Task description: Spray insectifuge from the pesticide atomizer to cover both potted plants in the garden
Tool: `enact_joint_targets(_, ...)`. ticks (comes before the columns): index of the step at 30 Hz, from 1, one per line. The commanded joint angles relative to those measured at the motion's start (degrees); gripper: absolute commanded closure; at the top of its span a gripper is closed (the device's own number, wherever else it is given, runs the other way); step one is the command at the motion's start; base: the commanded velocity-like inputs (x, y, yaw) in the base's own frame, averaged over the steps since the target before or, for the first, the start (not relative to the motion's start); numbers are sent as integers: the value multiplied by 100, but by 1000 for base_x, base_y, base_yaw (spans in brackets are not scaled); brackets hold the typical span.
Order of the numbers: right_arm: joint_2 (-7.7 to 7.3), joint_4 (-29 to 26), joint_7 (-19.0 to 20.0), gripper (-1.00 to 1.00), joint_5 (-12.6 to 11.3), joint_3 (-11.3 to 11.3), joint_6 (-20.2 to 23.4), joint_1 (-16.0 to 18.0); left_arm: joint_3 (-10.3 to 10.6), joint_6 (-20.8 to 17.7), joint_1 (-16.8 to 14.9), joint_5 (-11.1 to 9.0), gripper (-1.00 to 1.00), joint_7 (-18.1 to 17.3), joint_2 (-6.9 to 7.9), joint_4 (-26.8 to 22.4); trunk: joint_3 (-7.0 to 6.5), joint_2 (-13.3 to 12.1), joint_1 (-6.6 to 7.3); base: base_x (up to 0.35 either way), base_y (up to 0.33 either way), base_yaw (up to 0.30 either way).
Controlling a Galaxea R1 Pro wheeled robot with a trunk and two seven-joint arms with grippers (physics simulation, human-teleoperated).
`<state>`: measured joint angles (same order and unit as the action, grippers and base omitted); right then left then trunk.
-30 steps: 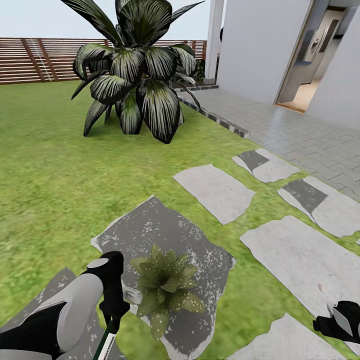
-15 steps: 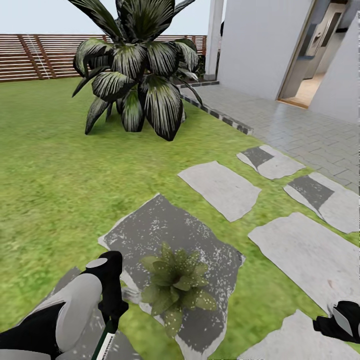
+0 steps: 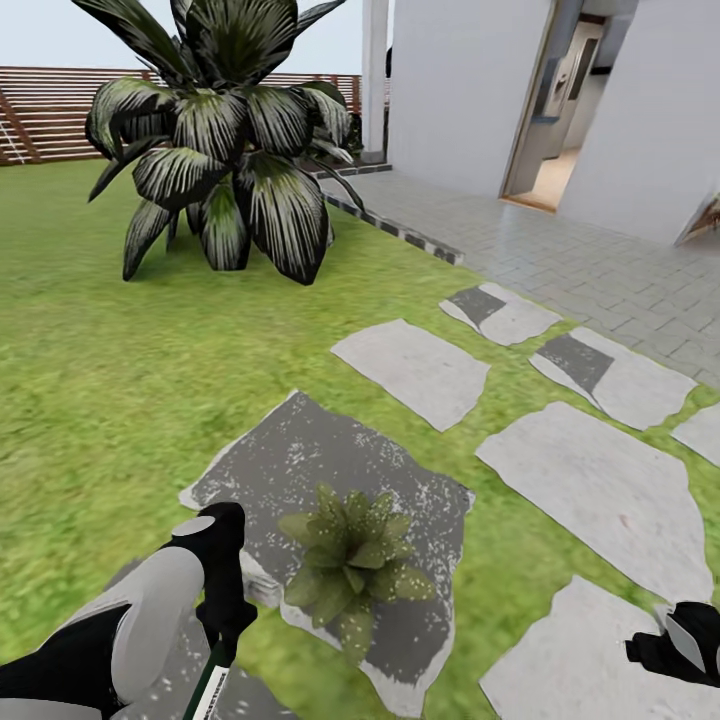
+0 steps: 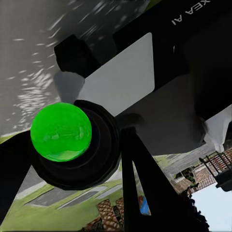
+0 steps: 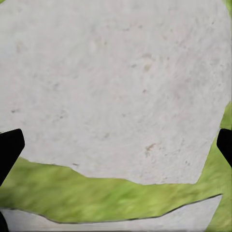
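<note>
Our head view has swung since a second ago: the big dark-leaved bush (image 3: 215, 150) and the house doorway (image 3: 555, 130) now sit further toward its left edge, which is our camera turning, not the things moving. The potted plant (image 3: 350, 565) is in about the same place ahead of us, standing on the dark speckled stone slab (image 3: 330, 470).

Just beside that plant, on the side away from the doorway, our left gripper (image 3: 222, 610) is clamped on the pesticide atomizer (image 3: 212, 685), whose green body with white label points down. Well apart from the plant, toward the doorway side, our right gripper (image 3: 675, 645) hangs over a pale slab (image 5: 116, 87), fingers spread, holding nothing.

We judge ourselves close enough to aim and spray this plant.
</note>
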<state>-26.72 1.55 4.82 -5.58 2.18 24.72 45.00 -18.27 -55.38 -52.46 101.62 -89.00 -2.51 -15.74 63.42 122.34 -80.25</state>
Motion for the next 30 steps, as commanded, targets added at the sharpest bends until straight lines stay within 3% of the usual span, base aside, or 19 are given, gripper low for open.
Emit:
enact_joint_targets(1, 0, 12, 10, -100, -57, 28, 5, 9, -37, -60, -1, 60, 100, -47, -3, -8, 4, 2, 1, -4, 13, -279)
enact_joint_targets(13, -2, 12, 10, -100, -57, 28, 6, 9, -37, -60, -1, 60, 100, -47, -3, -15, 4, 2, 1, 0, 30, -272)
enact_joint_targets(21, 0, 12, 10, -100, -57, 28, 4, 9, -37, -61, -1, 60, 100, -47, -3, -17, 4, 2, 1, 0, 289, -51)
enact_joint_targets(30, -3, 12, 10, -100, -57, 28, 5, 9, -37, -60, -1, 60, 100, -47, -3, -16, 4, 2, 1, 0, 315, -260)
